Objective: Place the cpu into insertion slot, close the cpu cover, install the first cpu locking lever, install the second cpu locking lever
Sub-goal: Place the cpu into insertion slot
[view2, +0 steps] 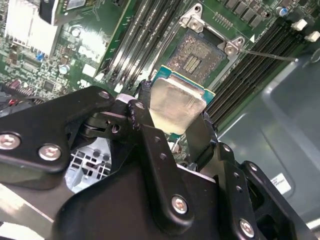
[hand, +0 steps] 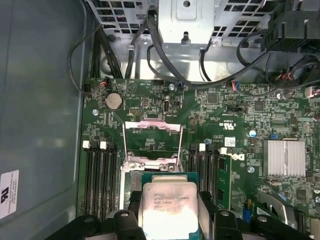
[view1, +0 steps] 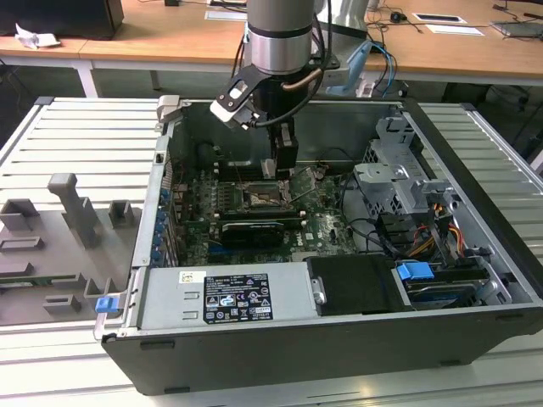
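Here the arm reaches down into an open computer case (view1: 339, 352) lying on a ribbed grey desk (view1: 76, 140), and its tool (view1: 285, 170) hangs just above the slot (view2: 192, 57) on the green board (hand: 225, 115). The tool is clamped on the chip (view2: 176, 102). In the second wrist view black fingers (view2: 144, 120) press two opposite edges, and the silvery metal top faces the camera.

The chip is held clear of the slot, not seated in it (how high above cannot be told). The slot lies bare, its field of fine contacts showing beyond the chip. The cover (hand: 152, 125) stands raised at the slot's edge, on the side toward the exterior view's right. In the first wrist view the board shows through its square opening.

A thin lever (view2: 265, 54) sticks out from one corner of the slot, across the dark memory rows (view2: 140, 45) that run along both sides of the slot. Farther from the slot, toward the exterior view's right, sits a grey drive cage (view1: 399, 170). A silvery power box (view1: 229, 297) lies on the side of the slot nearest the exterior camera.
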`<state>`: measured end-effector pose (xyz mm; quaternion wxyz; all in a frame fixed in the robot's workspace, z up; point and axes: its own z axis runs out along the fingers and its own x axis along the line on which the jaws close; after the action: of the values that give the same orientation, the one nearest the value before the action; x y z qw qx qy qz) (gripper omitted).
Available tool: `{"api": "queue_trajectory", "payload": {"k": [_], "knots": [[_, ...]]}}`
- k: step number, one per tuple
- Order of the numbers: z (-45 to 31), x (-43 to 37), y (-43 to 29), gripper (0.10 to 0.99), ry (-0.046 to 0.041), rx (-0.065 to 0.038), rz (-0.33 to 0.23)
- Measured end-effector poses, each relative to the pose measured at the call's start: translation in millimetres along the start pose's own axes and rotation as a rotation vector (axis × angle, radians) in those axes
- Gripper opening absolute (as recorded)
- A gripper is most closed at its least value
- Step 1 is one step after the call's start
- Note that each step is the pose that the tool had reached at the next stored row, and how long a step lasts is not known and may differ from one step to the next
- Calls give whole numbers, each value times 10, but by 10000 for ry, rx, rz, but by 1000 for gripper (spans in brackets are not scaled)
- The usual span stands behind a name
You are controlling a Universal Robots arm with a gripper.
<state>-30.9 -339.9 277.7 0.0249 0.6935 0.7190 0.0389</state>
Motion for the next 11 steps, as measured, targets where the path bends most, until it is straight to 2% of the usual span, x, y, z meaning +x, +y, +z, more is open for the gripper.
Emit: {"api": "queue_trajectory", "payload": {"k": [5, 11], "knots": [[146, 17, -109, 529, -1, 0, 2], [272, 59, -141, 529, -19, -4, 210]]}}
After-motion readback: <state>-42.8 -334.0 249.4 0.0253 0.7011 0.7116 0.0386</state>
